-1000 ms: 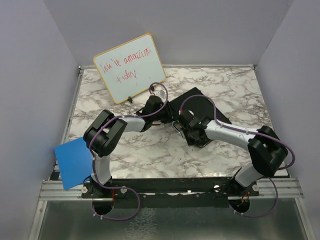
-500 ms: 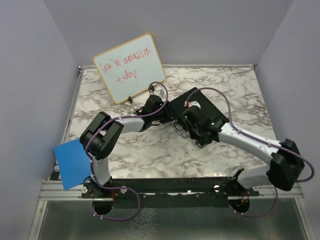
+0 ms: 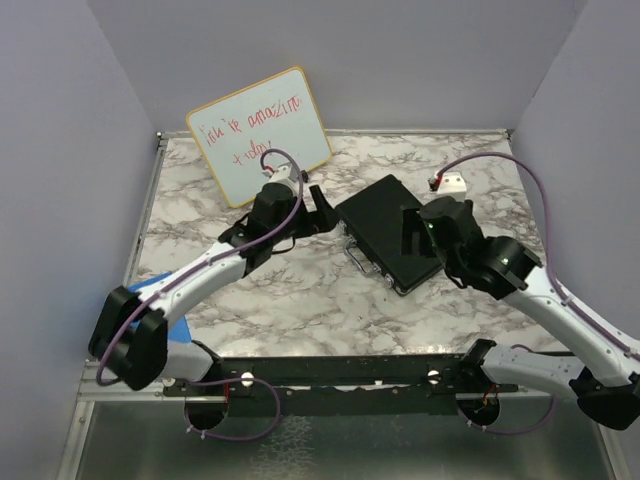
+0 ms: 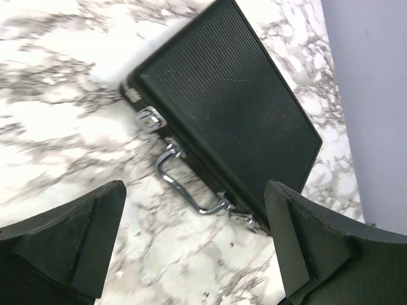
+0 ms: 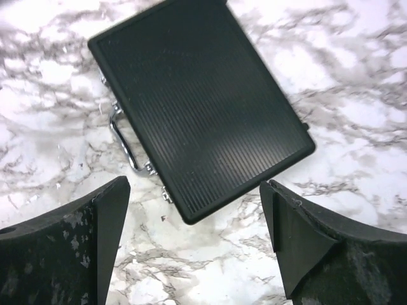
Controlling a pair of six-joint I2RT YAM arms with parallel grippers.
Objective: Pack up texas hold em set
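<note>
- Briefcase shut and lying flat on the table, set diagonally near its centre.
- Lid rectangular and matte black, with fine parallel ribbing and rounded corners.
- Tabletop white with grey veining, marble in pattern, smooth.
- Chrome loop handle on the case's near-left long edge, lying down against the tabletop.
- Small silver latch just beside one end of the handle; whether fastened, cannot tell.
- Left gripper spread wide and empty, just beside the case's left corner and clear of it. Fingers black, wedge-shaped, matte.
- Right gripper also spread wide and empty, hanging above the right part of the lid without touching it. Fingers black with pale scuff marks.
- Wood-framed whiteboard with red handwriting, propped at a tilt at the far left of the table, behind the left gripper.
</note>
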